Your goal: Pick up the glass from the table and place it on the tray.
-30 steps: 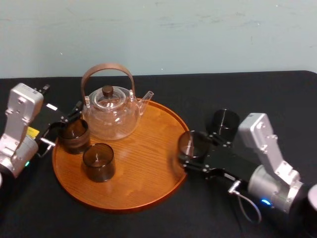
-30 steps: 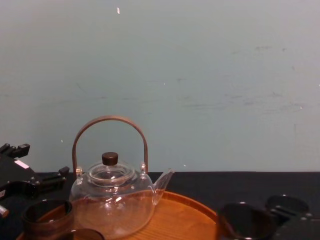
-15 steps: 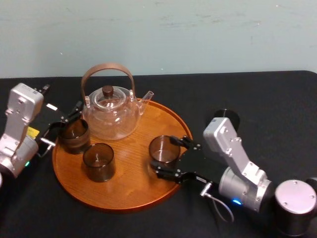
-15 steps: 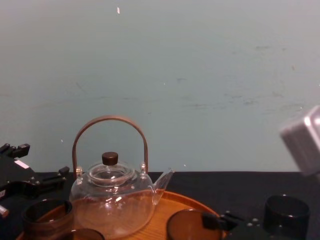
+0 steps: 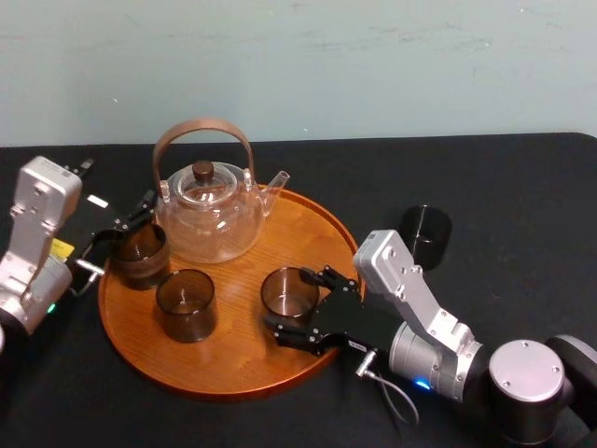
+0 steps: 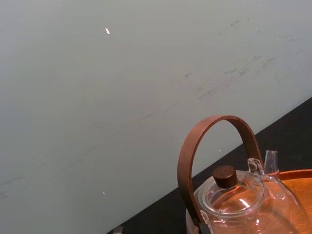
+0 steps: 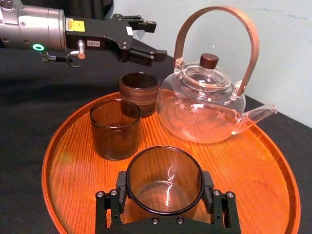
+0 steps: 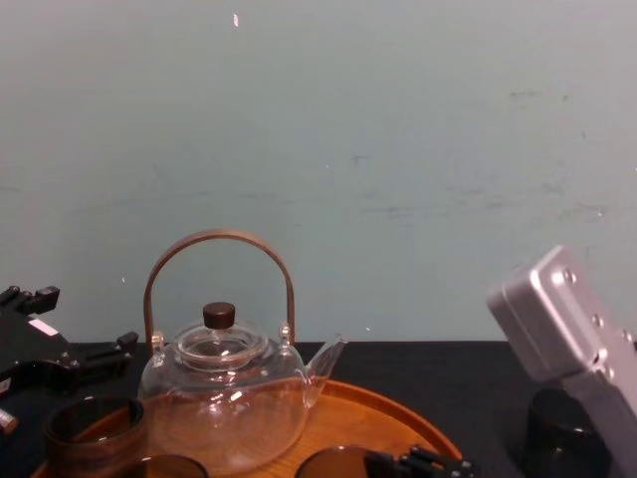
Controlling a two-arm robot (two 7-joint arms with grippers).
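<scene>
The right gripper grasps a glass over the tray near two other glasses; the left gripper sits spread apart at the tray's left edge.

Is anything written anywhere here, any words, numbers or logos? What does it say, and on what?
"167-4", digits unsure: white label on the left gripper, by the tray's left rim.
Yellow sticker beside that label: print too small to read.
Teapot, tray, and the glass held in the right gripper at mid-tray: no text.
</scene>
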